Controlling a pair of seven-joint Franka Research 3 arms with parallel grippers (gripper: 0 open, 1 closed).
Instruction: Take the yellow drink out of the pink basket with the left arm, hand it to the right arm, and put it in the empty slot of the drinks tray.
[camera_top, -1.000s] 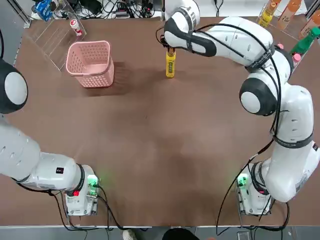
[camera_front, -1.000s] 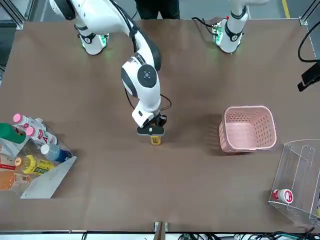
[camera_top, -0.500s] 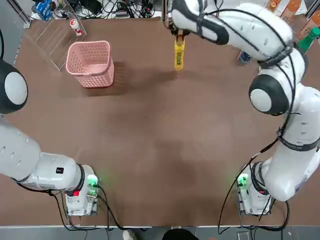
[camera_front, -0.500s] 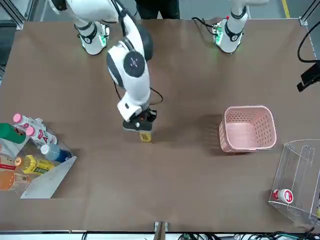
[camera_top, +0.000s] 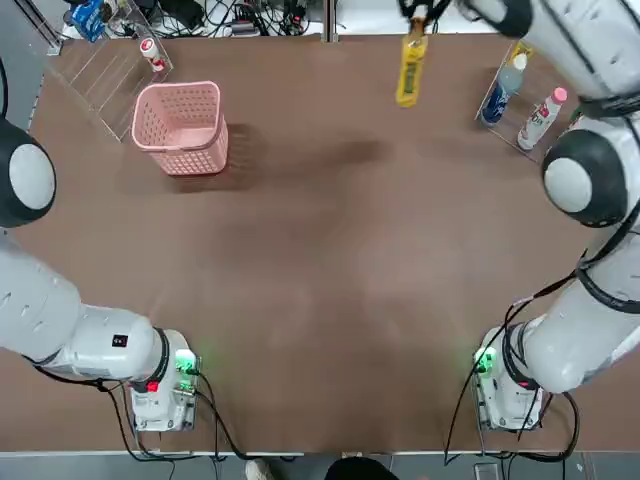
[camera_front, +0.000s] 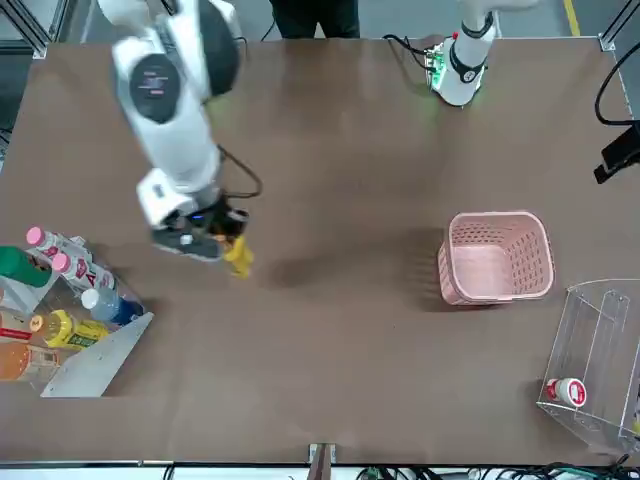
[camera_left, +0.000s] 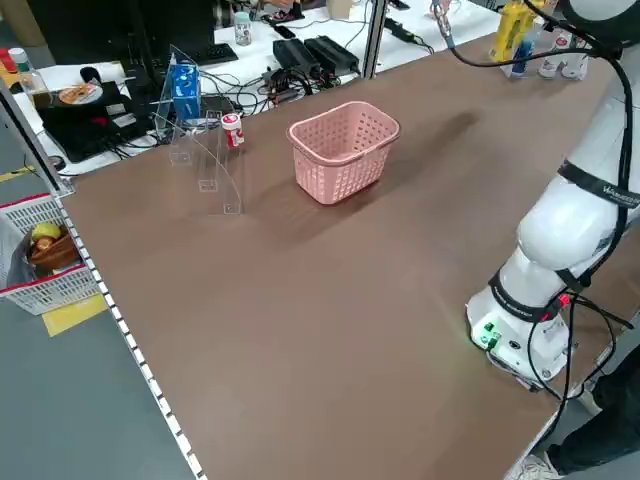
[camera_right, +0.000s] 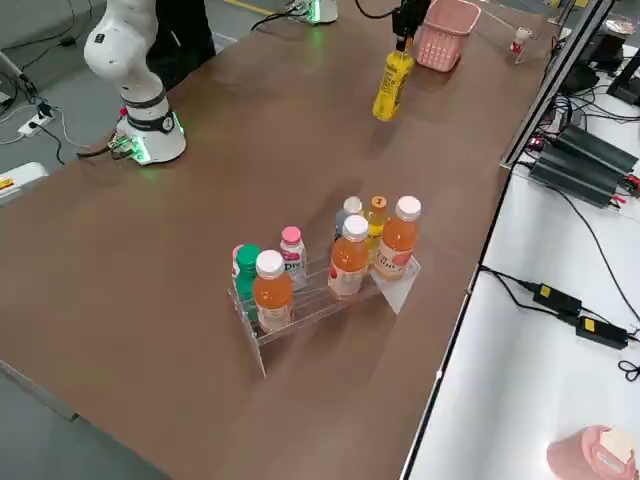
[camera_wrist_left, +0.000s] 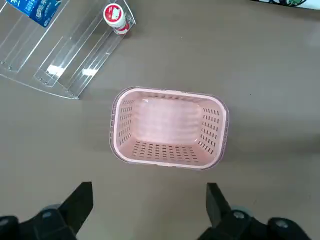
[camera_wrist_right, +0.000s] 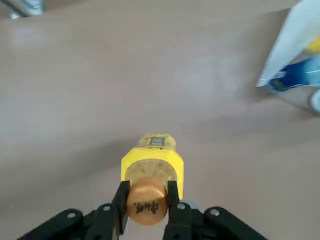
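Right claw (camera_wrist_right: 147, 202) pinched the yellow bottle (camera_front: 238, 256) by its cap, clear of the tabletop (camera_front: 360, 330). Left claw (camera_wrist_left: 150, 202) was spread above the basket (camera_wrist_left: 169, 128).

The yellow drink (camera_top: 408, 70) hangs upright above the table, between pink basket (camera_top: 181, 126) and drinks tray (camera_right: 320, 295).

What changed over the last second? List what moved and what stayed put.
The right tool, shut on the yellow drink by its cap, lifted it off the table and carried it toward the drinks tray on the robot's right. The basket and the clear rack stayed where they were. The left tool hangs open above the basket.
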